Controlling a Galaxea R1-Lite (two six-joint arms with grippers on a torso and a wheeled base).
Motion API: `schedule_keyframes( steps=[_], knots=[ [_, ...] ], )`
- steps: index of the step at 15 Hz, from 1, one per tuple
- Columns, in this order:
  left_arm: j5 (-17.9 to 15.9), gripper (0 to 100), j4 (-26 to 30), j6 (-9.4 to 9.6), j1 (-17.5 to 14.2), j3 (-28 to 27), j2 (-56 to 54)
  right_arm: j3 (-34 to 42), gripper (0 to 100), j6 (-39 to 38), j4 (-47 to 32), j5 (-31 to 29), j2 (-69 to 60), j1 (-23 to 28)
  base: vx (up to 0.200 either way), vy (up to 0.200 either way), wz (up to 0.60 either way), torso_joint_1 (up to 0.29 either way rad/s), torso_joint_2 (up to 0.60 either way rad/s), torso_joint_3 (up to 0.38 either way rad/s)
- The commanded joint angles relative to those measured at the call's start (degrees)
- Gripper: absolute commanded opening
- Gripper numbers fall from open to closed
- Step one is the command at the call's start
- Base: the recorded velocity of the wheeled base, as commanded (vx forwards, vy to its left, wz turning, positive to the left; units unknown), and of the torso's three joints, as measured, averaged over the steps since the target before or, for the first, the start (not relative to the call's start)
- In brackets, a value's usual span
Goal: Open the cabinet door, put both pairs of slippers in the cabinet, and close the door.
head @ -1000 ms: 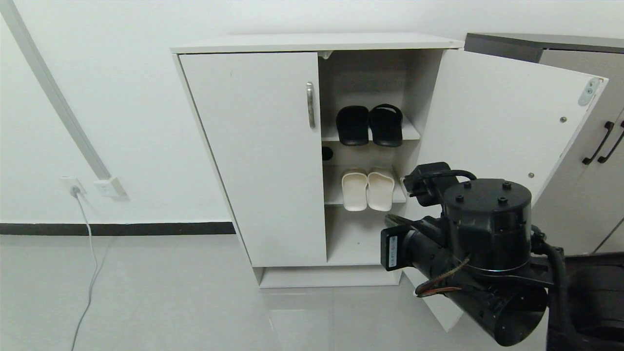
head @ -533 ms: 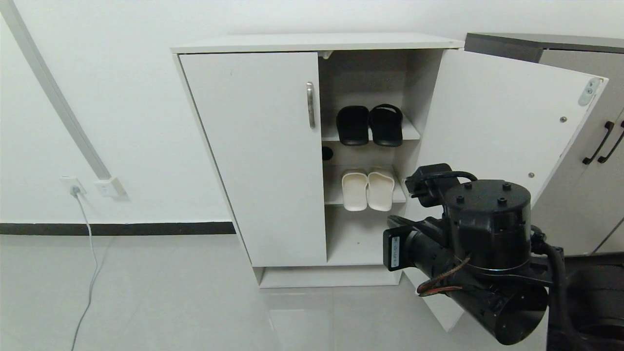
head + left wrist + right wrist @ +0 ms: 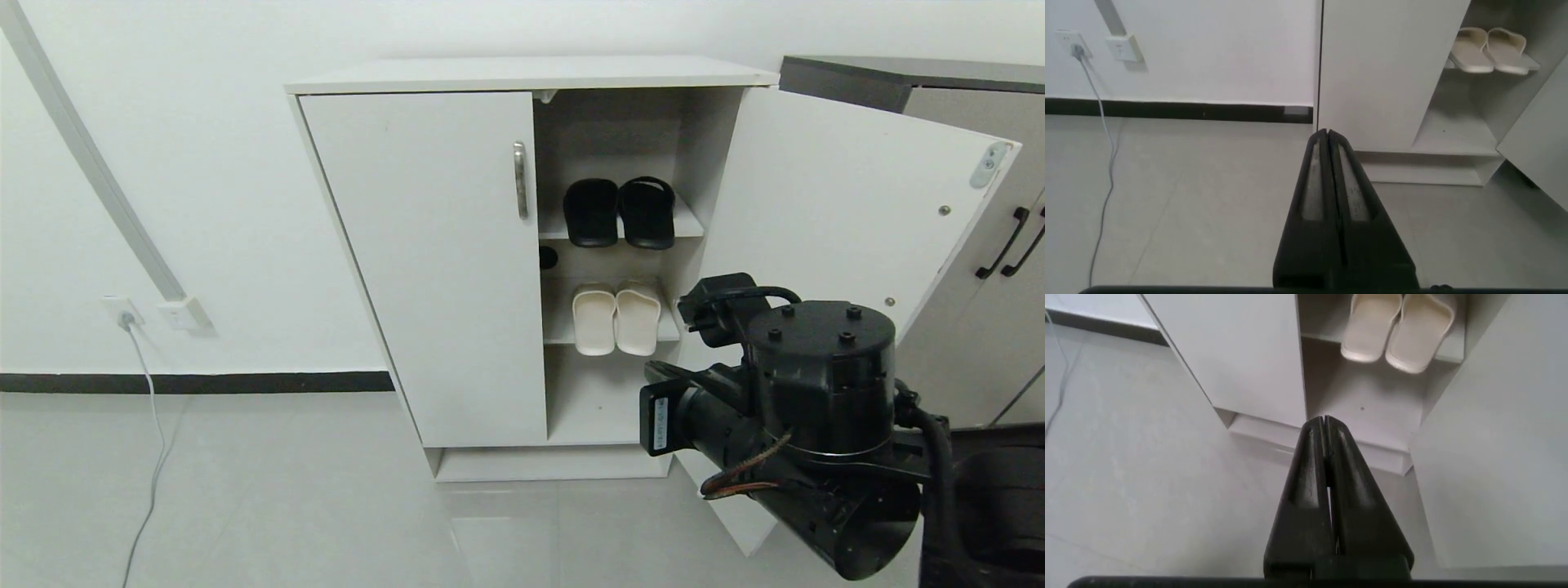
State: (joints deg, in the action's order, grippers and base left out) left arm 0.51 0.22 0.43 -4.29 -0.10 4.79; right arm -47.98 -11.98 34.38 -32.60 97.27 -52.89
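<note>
The cabinet (image 3: 424, 245) in the middle of the head view looks like smooth, matt white laminated board, and its door handle (image 3: 519, 180) is brushed metal. The black slippers (image 3: 647, 212) look matt and rubbery. The white slippers (image 3: 637, 314) look like smooth moulded plastic. The floor (image 3: 245, 506) is glossy pale tile. The left claw (image 3: 1321, 139) and right claw (image 3: 1325, 425) are dull black plastic.

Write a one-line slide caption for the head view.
Black slippers shelved above white slippers inside a cabinet, right door open, left door shut.
</note>
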Motion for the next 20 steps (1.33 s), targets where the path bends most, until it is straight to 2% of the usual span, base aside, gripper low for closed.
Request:
schedule_keyframes(
  steps=[1,10,20],
  knots=[
    [0.0,0,0.0,0.01,0.0,0.0,0.0,0.0,0,0.0,-0.1,0.0,0.2,0.1,0.000,0.000,0.00,0.007,-0.14,-0.359],
    [0.0,0,0.0,0.01,0.0,0.0,0.0,0.0,0,0.0,-0.2,0.0,0.3,0.2,0.000,0.000,0.00,0.076,-0.48,-0.363],
    [0.0,0,0.0,0.01,0.0,0.0,0.0,0.1,0,0.1,-0.2,-0.1,0.4,0.4,0.000,0.000,0.00,0.170,-0.49,-0.321]
  ],
)
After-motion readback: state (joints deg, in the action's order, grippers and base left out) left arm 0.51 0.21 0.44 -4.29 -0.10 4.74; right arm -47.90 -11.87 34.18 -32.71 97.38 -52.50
